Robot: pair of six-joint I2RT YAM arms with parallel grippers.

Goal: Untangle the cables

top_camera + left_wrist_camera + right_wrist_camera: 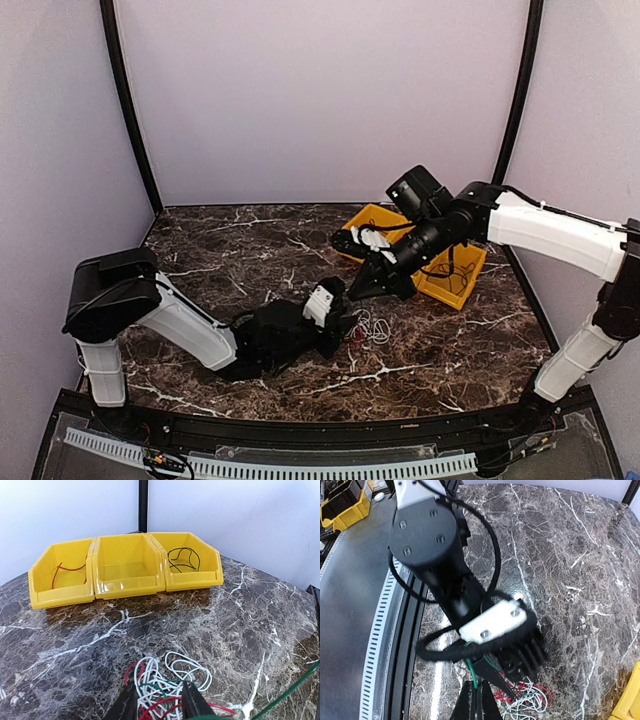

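Note:
The cables [165,680] lie on the marble as a tangle of white, red and green wires; they also show in the top view [372,326] and the right wrist view [532,702]. My left gripper [159,705] is low over the tangle, jaws apart, one finger on each side of the wires. My right gripper [479,702] is shut on a green cable [471,671] that runs taut from the tangle, past the left gripper. That green cable crosses the lower right of the left wrist view [290,687]. In the top view the right gripper [358,292] is just above the left gripper [345,322].
Three yellow bins stand in a row at the back right: the left bin [62,592] holds a red wire [70,569], the middle bin [130,582] is bare, the right bin [197,580] holds a black wire [182,560]. The right arm reaches over the bins [455,285].

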